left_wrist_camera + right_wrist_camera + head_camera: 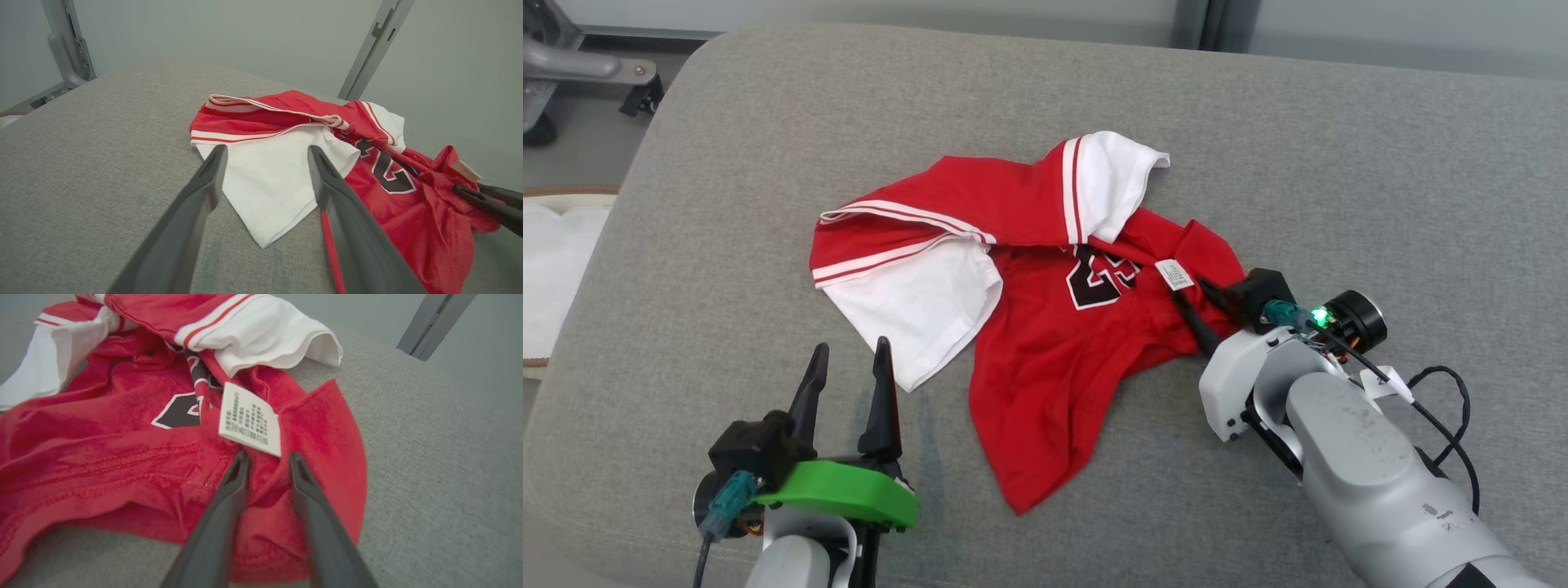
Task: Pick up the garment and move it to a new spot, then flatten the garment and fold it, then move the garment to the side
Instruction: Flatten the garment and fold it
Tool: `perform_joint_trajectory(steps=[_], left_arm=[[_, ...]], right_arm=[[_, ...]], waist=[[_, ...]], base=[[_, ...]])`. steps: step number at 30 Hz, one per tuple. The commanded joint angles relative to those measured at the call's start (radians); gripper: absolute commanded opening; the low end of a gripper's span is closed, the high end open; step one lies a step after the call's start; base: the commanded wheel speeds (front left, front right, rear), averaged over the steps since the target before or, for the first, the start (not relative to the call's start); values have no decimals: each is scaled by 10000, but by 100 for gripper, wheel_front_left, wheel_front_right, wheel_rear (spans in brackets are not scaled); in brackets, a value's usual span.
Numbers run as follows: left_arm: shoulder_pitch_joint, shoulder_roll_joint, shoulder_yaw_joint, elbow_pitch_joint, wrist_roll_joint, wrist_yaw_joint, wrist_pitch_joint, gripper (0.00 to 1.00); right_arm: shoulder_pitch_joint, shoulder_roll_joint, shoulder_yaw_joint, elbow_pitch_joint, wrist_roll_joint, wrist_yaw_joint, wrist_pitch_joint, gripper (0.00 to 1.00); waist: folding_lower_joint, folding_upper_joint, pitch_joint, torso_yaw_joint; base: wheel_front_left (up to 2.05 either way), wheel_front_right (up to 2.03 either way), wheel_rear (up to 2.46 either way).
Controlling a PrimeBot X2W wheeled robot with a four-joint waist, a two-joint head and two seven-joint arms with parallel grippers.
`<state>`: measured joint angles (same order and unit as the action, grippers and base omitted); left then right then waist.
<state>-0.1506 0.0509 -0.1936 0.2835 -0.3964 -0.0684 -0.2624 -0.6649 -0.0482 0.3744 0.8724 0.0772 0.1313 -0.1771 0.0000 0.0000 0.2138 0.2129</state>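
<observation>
Your left gripper (pixel 851 347) sat nearest, low left, green cover (pixel 849 494) on its wrist, jaws wide and empty. Its fingers pointed far, tips just beside the near corner of the near white sleeve (pixel 915 302).

Your right gripper (pixel 1188 287) came in from the near right. The pale forearm (pixel 1347 441) was behind it, a green light (pixel 1319 314) was lit on the wrist, and a black cable (pixel 1445 408) looped off to the right. Its jaws were about half narrowed, with a raised fold of red cloth between the fingers, right under the label (pixel 1174 273). You couldn't tell whether that fold was pinched or just straddled.

Shirt (pixel 1045 376) lay mid cushion (pixel 1298 139), crumpled, not flat. It had a red body, and a black number (pixel 1098 278) with a white outline was partly hidden under a fold. One hem corner pointed near. The near sleeve had a red-and-white striped band and was spread on the cushion at the shirt's left. The far sleeve (pixel 1115 184), also white with stripes, was flopped over the red body. The label was white with small print and stood up at the shirt's right edge, touching the red fold.

White cloth (pixel 556 269) lay off the cushion's left edge, with a metal frame (pixel 572 61) at far left.
</observation>
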Motion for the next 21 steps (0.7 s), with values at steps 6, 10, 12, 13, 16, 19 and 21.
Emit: perform_joint_trajectory(steps=[6, 10, 12, 13, 16, 19, 21], left_arm=[[220, 2, 86, -67, -23, 109, -31, 100], [279, 5, 122, -113, 40, 134, -31, 100], [304, 4, 123, -135, 78, 118, -31, 100], [331, 4, 119, -142, 93, 113, -31, 100], [392, 4, 105, -170, 132, 92, -31, 100], [378, 4, 44, -214, 132, 49, -31, 100], [307, 5, -17, -248, 142, 28, -31, 100]], right_arm=[[-312, -50, -727, 23, -200, -12, -475, 0], [-619, -49, -1682, -117, -809, -12, -697, 0], [-773, -49, -2307, -265, -1234, -12, -752, 0], [-841, -49, -2661, -358, -1511, -12, -788, 0], [-965, -171, -3499, -608, -2100, -12, -804, 0], [-1222, -499, -3997, -698, -2598, -14, -741, 0], [-1446, -853, -4218, -580, -2825, -14, -628, 0]], waist=[[0, 0, -91, -337], [0, 0, -184, -603], [0, 0, -215, -714], [0, 0, -230, -764], [0, 0, -237, -837], [0, 0, -173, -846], [0, 0, -85, -796]], base=[[0, 0, 0], [0, 0, 0], [0, 0, 0], [0, 0, 0], [0, 0, 0], [0, 0, 0], [0, 0, 0]])
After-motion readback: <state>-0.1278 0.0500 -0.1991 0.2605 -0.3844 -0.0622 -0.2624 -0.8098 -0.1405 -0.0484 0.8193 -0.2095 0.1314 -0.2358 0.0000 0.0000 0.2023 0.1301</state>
